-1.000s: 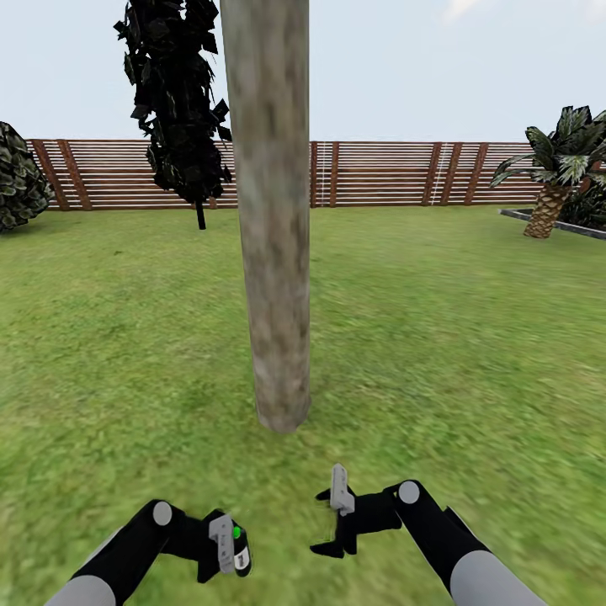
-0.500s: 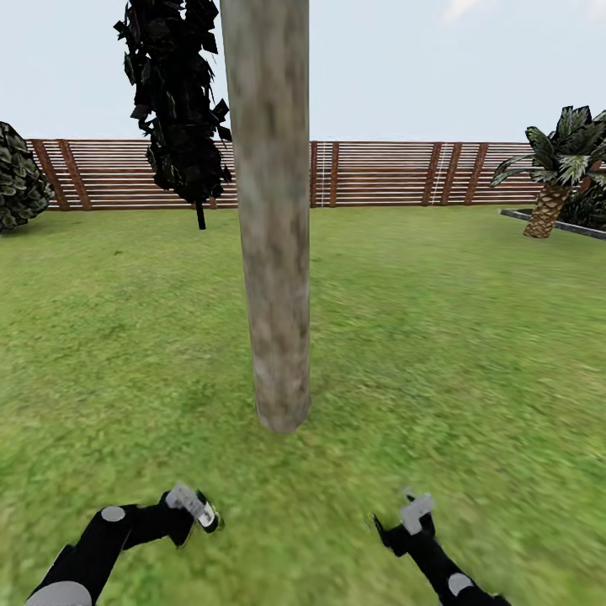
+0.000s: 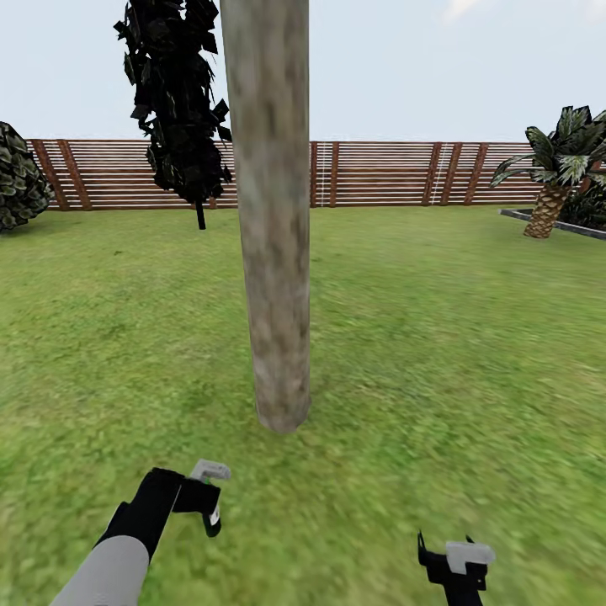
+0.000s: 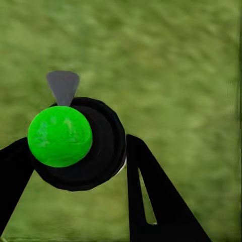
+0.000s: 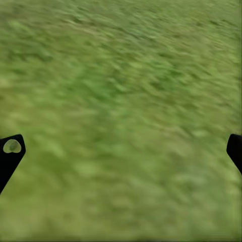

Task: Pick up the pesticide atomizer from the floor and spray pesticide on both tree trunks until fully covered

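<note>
Head view first: my left hand (image 3: 209,505) has swung up and forward from where it hung half a second ago, arm stretched out over the lawn (image 3: 438,337) toward the base of the tree trunk (image 3: 273,252). It grips something dark, too small here to make out. The trunk stands dead ahead, thick and blotchy, no specks of pesticide on it that I can see. My right hand (image 3: 454,564) has dropped lower, down near the frame's bottom edge, well off to the trunk's right.

Left wrist view now: the pesticide atomizer (image 4: 80,143) sits squeezed between my two black fingers (image 4: 151,196), seen end on, dark round body with a bright green cap, grass behind it. Firmly held, I'd say.

Right wrist view: fingertips (image 5: 10,154) spread wide apart, nothing between them but grass.

My read: I'm lining the bottle up on the trunk, and spraying comes next.
</note>
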Robot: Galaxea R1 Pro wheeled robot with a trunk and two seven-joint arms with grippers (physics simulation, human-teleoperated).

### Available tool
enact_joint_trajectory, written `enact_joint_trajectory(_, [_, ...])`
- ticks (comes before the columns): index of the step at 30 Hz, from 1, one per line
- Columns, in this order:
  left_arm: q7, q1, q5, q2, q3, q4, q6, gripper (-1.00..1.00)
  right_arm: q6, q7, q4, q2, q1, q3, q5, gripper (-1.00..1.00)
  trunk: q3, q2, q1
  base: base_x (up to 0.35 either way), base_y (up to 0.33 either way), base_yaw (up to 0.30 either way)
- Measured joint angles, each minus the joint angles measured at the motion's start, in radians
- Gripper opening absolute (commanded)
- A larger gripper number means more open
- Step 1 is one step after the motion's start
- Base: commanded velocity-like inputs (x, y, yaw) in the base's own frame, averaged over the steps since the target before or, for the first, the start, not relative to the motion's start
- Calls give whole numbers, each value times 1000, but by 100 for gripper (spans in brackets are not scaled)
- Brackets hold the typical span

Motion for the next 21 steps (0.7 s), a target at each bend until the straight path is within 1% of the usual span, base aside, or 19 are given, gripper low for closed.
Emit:
enact_joint_trajectory(3, [1,-3,-3,0,-2,4,29,-100,1,-1,10,1,0,0,-1,100,0,0,0,0,0,0])
enact_joint_trajectory(6, [-1,2,-4,5,-3,8,40,-100,2,-3,30,3,0,-1,-4,100,0,0,0,0,0,-4])
enact_joint_trajectory(8, [-2,6,-4,7,-4,8,43,-100,2,-5,33,4,0,-1,-6,100,0,0,0,0,0,-151])
enact_joint_trajectory(16, [-4,9,-2,6,-6,10,45,-100,2,-6,36,7,0,-2,-8,100,0,0,0,0,0,-279])
enact_joint_trajectory(21, [-4,8,-3,6,-6,10,100,-100,2,-6,36,9,0,-3,-8,100,0,0,0,0,0,-300])
